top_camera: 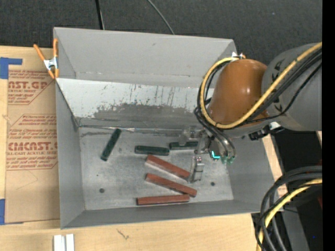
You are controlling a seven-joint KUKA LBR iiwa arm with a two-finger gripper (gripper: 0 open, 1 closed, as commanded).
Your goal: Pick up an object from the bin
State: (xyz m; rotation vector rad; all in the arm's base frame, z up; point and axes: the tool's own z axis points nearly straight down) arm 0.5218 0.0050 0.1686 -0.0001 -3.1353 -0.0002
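Note:
My gripper (197, 170) hangs low at the right of the bin floor, just past the right end of a red-brown flat bar (166, 166) that lies slanted. A second red-brown bar (170, 185) lies below it, with its right end close under the gripper. A short dark green bar (182, 145) lies just left of the gripper's upper part, partly hidden by it. Whether anything is between the gripper's tips cannot be made out.
A third red-brown bar (163, 199) lies near the front wall. Another dark green bar (152, 150) lies mid-floor, and a tilted one (110, 144) lies at the left. The arm's orange cover and yellow cables hang over the bin's right side.

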